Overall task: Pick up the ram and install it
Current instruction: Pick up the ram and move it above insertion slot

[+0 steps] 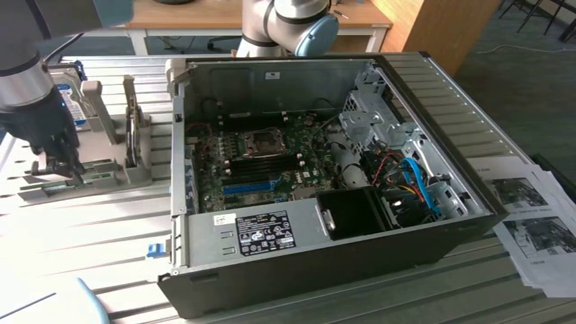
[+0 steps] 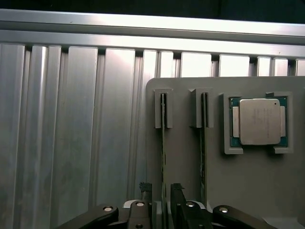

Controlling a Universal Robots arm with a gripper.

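I see my pincer (image 2: 161, 190) open, straddling the ram (image 2: 163, 143), which stands on edge in its gray holder (image 2: 238, 191), running lengthwise straight away from the pincer.

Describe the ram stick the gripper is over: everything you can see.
The ram shows edge-on: a thin dark strip, greenish along its edge, standing on its long edge in the grey holder, one end in a slotted bracket. The open gripper straddles it, a finger each side; contact cannot be told.
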